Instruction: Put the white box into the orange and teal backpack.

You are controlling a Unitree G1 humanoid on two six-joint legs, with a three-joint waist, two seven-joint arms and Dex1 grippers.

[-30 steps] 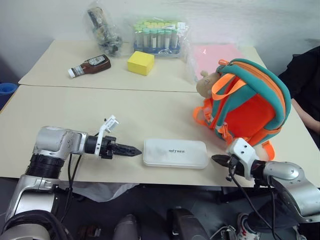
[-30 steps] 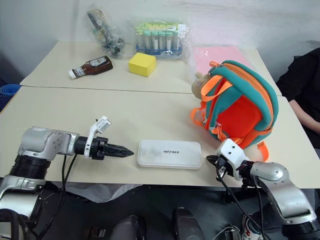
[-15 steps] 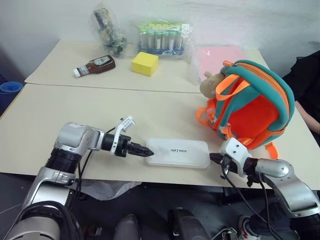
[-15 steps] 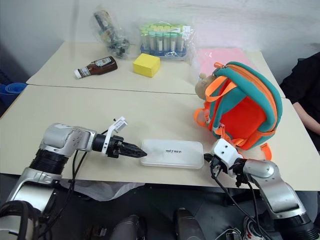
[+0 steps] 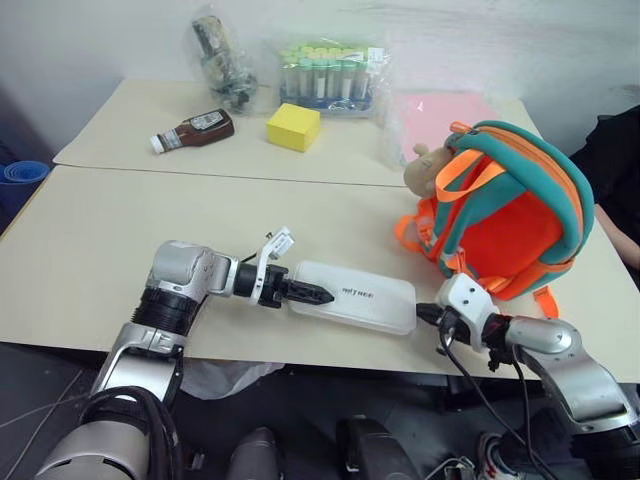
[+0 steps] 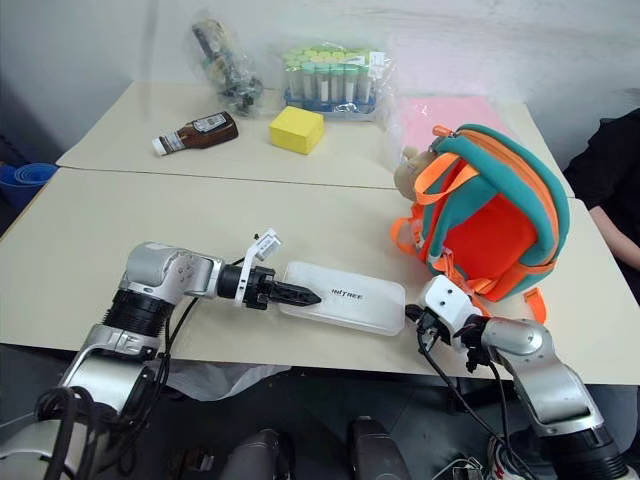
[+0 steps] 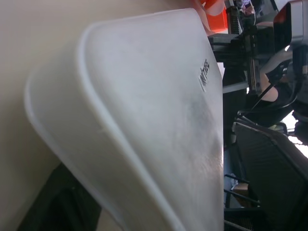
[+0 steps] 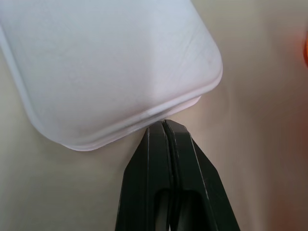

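The white box (image 5: 365,298) lies flat near the table's front edge, with dark lettering at its middle. My left gripper (image 5: 318,295) reaches in from the left; one finger lies over the box's left end, the other shows dark beneath the box (image 7: 144,106) in the left wrist view, so the jaws are closed on that end. My right gripper (image 8: 165,124) is shut, and its tips touch the rim of the box's right end (image 8: 120,62). The orange and teal backpack (image 5: 510,215) stands upright just behind the right gripper (image 5: 420,312), with a tan plush animal (image 5: 428,165) on its left side.
On the far table are a yellow block (image 5: 293,126), a brown sauce bottle (image 5: 195,130), a bagged rack of tubes (image 5: 325,75), a crumpled plastic bag (image 5: 220,60) and a pink sheet (image 5: 435,110). A person's dark sleeve (image 5: 615,160) is at the right edge.
My left gripper has moved right, from beside the box onto its left end, and its jaws have narrowed. The box has turned slightly. The right gripper stays at the box's right end.
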